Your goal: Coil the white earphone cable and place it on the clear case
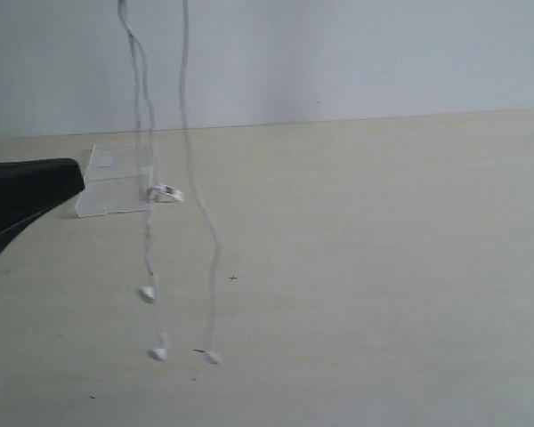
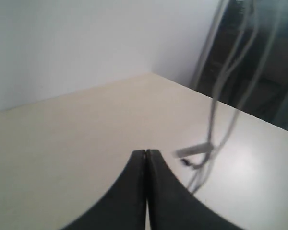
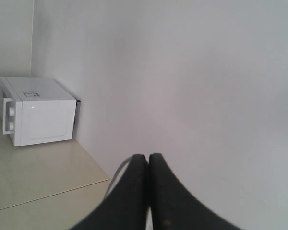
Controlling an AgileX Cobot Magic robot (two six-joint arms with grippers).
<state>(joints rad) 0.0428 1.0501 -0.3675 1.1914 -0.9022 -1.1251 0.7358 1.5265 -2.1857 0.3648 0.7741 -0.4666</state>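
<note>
Table [image 1: 383, 267] is light wood against a white wall; the right wrist view shows a white microwave-like box [image 3: 38, 112]. Left gripper [image 2: 147, 152] is clenched on nothing, well above the level of the clear case [image 1: 116, 182], which sits flat on the table. Right gripper [image 3: 149, 155] is clenched, raised, with a white strand coming out from under its fingers. The white earphone cable [image 1: 184, 89] hangs from above frame in front of the case. Earbuds [image 1: 148, 294] dangle low; can't tell if they touch the table.

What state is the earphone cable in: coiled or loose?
Loose: the white earphone cable hangs in long strands from above, earbuds near the table.
</note>
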